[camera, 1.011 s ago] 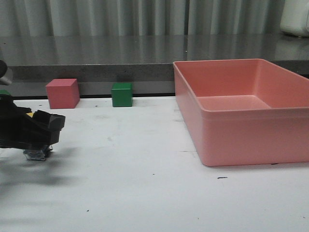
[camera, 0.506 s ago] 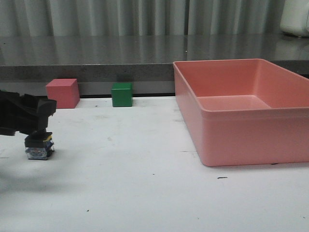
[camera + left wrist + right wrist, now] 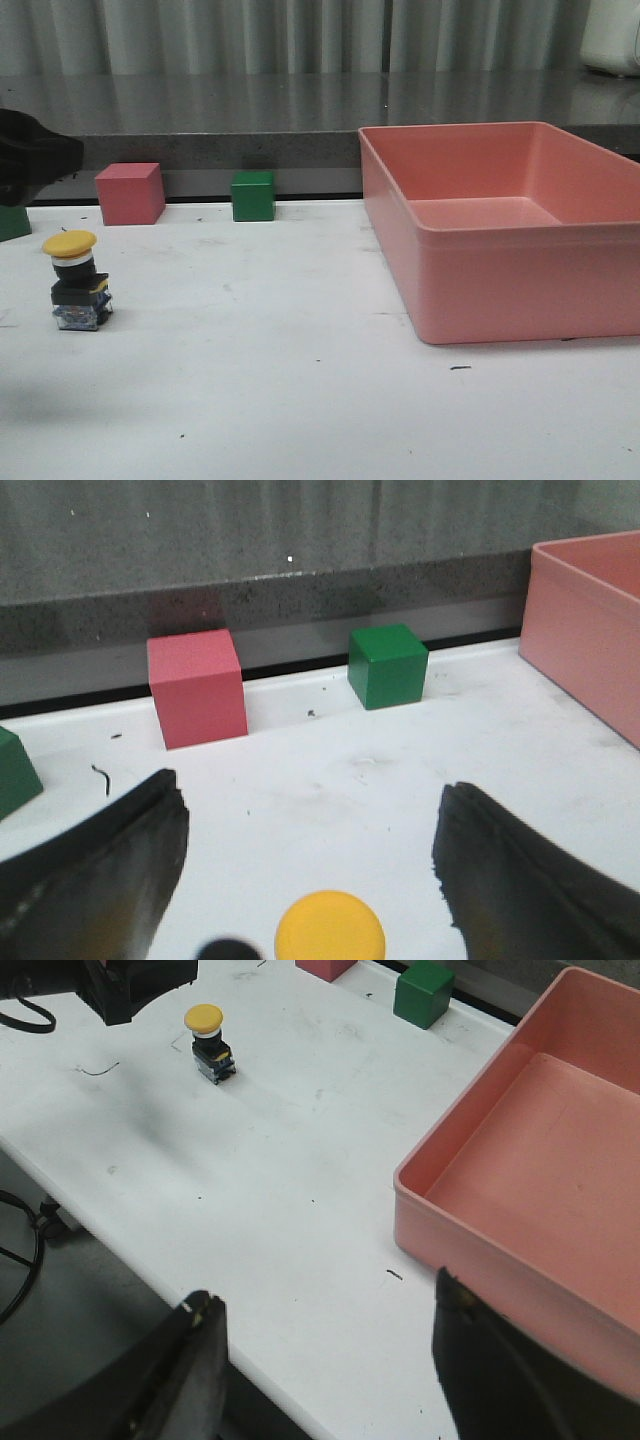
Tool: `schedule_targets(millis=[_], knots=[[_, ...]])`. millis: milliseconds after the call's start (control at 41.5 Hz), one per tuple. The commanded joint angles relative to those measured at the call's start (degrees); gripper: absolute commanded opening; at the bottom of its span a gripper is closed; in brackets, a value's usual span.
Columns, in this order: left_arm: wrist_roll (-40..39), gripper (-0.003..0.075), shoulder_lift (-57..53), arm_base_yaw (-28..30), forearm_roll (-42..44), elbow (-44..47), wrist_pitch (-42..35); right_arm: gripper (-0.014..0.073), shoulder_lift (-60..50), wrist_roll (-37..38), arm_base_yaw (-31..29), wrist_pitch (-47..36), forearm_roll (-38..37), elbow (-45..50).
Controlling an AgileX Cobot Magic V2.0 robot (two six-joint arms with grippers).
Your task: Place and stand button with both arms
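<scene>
The button (image 3: 74,282) stands upright on the white table at the left, yellow cap up, black-blue base down. Its cap (image 3: 330,927) shows low between the left gripper's fingers in the left wrist view, and it is small at the far side in the right wrist view (image 3: 209,1042). My left gripper (image 3: 310,810) is open, raised and drawn back to the left of the button (image 3: 35,160), holding nothing. My right gripper (image 3: 325,1315) is open and empty, high over the table's near edge; it is out of the front view.
A large pink bin (image 3: 505,225) fills the right side of the table. A pink cube (image 3: 130,193) and a green cube (image 3: 252,196) stand at the back edge, another green cube (image 3: 13,222) at the far left. The near table edge (image 3: 150,1280) runs below the right gripper.
My left gripper rose up off the button and back to the left. The button stays standing on the table.
</scene>
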Motion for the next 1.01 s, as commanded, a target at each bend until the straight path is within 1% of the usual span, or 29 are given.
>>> schedule_targets(millis=[0, 144, 241, 313, 337, 385, 409, 457, 554, 770, 987], knots=[[-1.13, 0.0494, -5.38, 0.28, -0.62, -4.63, 9.41, 0.0468, 0.01, -0.38, -0.37, -3.41, 0.11, -1.28], [-1.13, 0.0494, -9.35, 0.28, -0.62, -13.53, 33.77, 0.0468, 0.01, -0.38, -0.37, -3.41, 0.11, -1.28], [-1.13, 0.0494, -9.95, 0.28, -0.62, -20.54, 50.58, 0.0468, 0.01, -0.38, -0.37, -3.41, 0.11, -1.28], [-1.13, 0.0494, -9.95, 0.28, -0.62, -26.04, 61.73, 0.0468, 0.01, -0.38, -0.37, -3.41, 0.11, -1.28], [-1.13, 0.0494, -9.95, 0.28, -0.62, -27.38, 63.58, 0.0468, 0.01, -0.38, -0.37, -3.41, 0.11, -1.28], [-1.13, 0.0494, -9.95, 0.28, -0.71, -30.44, 70.31, 0.0468, 0.01, -0.38, -0.37, -3.41, 0.11, -1.28], [-1.13, 0.0494, -9.95, 0.28, -0.71, -31.71, 71.90, 0.0468, 0.01, -0.38, -0.37, -3.41, 0.11, -1.28], [-1.13, 0.0494, -9.95, 0.28, -0.71, -34.29, 77.49, 0.0468, 0.01, -0.38, -0.37, -3.41, 0.11, -1.28], [-1.13, 0.0494, -11.31, 0.28, -0.71, -37.07, 82.71, 0.0468, 0.01, -0.38, -0.37, -3.41, 0.11, -1.28], [-1.13, 0.0494, -22.17, 0.28, -2.55, -35.07, 84.57, 0.0468, 0.01, -0.38, -0.37, -3.41, 0.11, -1.28], [-1.13, 0.0494, -32.92, 0.28, -3.12, -34.65, 90.13, 0.0468, 0.01, -0.38, -0.37, -3.41, 0.11, -1.28]])
